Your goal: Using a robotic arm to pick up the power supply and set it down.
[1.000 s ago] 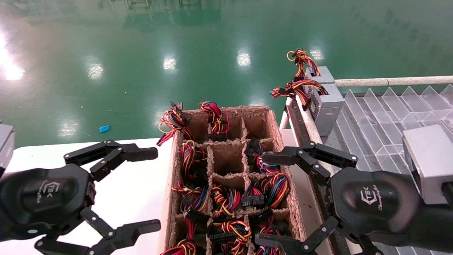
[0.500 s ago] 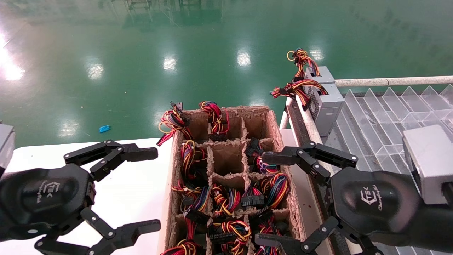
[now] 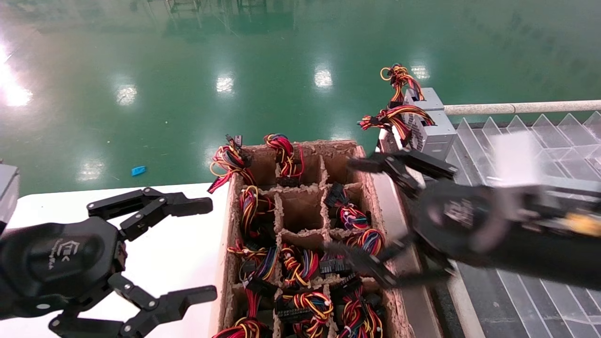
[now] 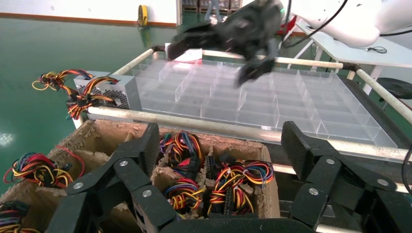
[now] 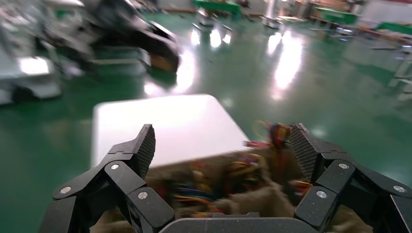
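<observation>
The power supplies I am after (image 3: 300, 263) sit upright in a cardboard divider crate (image 3: 361, 164), one per cell; only their wire bundles, red, yellow, black and some blue with black plugs, show above the rims, so I cannot see the metal cases themselves. One cell near the crate's middle (image 3: 300, 211) looks empty. A further power supply (image 3: 429, 134), a grey metal box with a perforated vent face and its loom hanging loose, rests on the far corner of a clear plastic partition tray (image 3: 530, 150) to my right. My right gripper (image 3: 375, 220) hangs over the crate's right-hand column, fingers spread wide, holding nothing; the right wrist view looks down on the wires between the ribbed finger pads (image 5: 303, 150). Left gripper (image 3: 176, 251) is parked over the white table (image 3: 183, 244), also spread and empty. Risk, in my judgement: the fingers may close on soft, springy wire rather than the rigid case, so the unit slips or drags a neighbour's loom out with it. The crate walls are fibrous, ragged pulp board and look easy to snag or crush with a fingertip. The tight cells leave little room beside each case.
</observation>
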